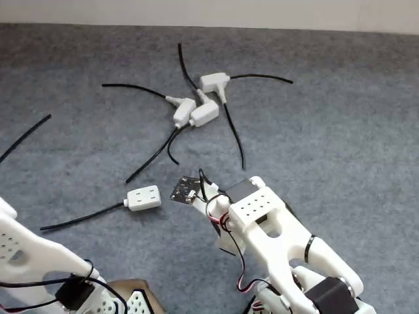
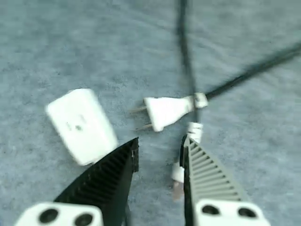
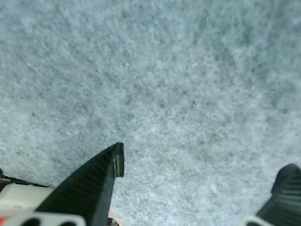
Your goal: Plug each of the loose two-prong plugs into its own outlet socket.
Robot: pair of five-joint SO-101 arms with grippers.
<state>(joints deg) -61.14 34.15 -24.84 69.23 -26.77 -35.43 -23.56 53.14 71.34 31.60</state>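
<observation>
No words, numbers or signs to read anywhere. Just some small grey marks on the face of the white plastic socket block (image 2: 81,126), too blurry to tell as letters.

Outlet sockets (image 1: 144,197): five, all white.
Two-prong plugs (image 2: 164,111): two clearly seen; any more in the cluster cannot be told.
Black cords (image 1: 85,216): several; exact number unclear.
Arms (image 1: 275,222): two.

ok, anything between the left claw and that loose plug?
Nothing visible. Left claw is open with the two-prong plug just past its tips, bare carpet between. The socket block lies off to one side, clear of that path.
</observation>
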